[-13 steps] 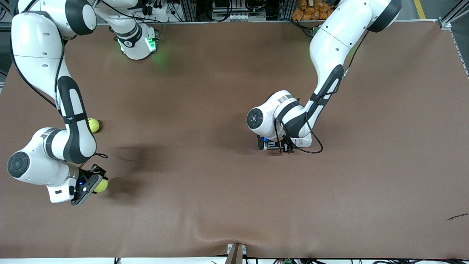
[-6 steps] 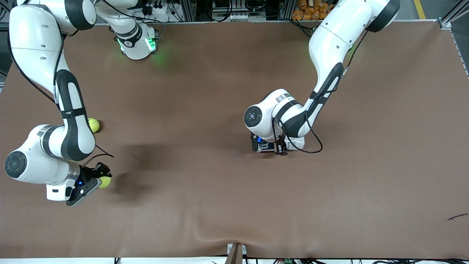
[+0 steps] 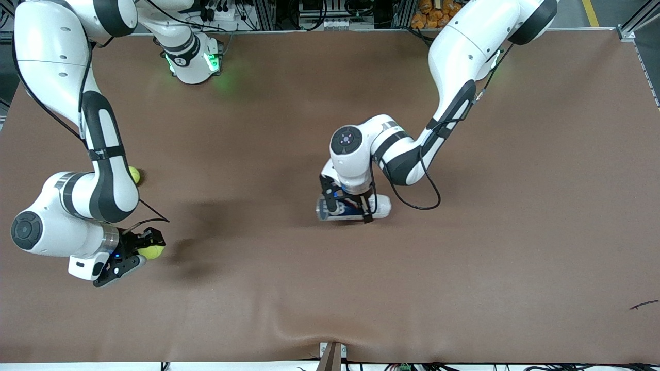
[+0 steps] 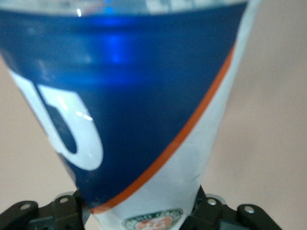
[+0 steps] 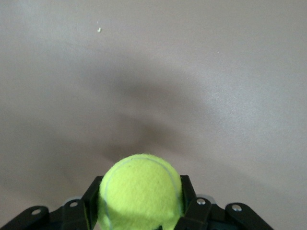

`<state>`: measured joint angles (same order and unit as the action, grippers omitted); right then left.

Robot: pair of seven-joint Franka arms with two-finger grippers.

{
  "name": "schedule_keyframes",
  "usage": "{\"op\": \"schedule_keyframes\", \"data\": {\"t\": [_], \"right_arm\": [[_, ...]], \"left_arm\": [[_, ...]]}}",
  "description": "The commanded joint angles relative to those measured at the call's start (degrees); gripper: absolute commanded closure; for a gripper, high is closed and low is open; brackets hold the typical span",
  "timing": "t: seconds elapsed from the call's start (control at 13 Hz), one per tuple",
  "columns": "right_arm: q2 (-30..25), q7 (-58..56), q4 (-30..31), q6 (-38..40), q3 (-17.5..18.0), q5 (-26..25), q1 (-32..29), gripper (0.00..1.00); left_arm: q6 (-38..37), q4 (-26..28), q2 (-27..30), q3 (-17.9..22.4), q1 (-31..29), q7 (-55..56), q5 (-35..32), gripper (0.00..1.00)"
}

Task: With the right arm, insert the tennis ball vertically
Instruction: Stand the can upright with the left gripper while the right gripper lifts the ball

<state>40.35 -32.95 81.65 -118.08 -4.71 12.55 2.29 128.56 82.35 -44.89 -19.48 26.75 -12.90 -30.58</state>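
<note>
Right tool (image 3: 147, 251) clamped on a tennis ball (image 5: 140, 190), up over the surface (image 3: 515, 257) at the right arm's end. Left tool (image 3: 346, 206) closed around a blue-and-white tube (image 4: 144, 120) over the middle. Second ball (image 3: 134, 175) resting beside the right arm.

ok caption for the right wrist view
Right gripper shut on a tennis ball over the brown table.

Fuzzy felt tennis ball (image 5: 140, 191); glossy plastic can (image 4: 134, 110).
</note>
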Motion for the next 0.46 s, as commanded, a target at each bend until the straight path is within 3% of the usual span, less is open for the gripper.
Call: {"op": "schedule_keyframes", "data": {"t": [0.0, 0.08, 0.38], "right_arm": [[-3.26, 6.56, 2.55, 3.01, 0.58, 4.21, 0.61, 0.80], [-4.04, 9.89, 2.46, 4.77, 0.67, 6.41, 0.70, 0.80], [-7.99, 19.48, 2.46, 9.78, 0.76, 6.96, 0.96, 0.80]], "left_arm": [[9.65, -1.31, -0.99, 0.06, 0.84, 7.15, 1.40, 0.22], [13.35, -1.31, -1.34, 0.06, 1.02, 10.14, 1.40, 0.23], [29.52, -1.31, -3.45, 0.41, 2.69, 19.21, 1.32, 0.23]]}}
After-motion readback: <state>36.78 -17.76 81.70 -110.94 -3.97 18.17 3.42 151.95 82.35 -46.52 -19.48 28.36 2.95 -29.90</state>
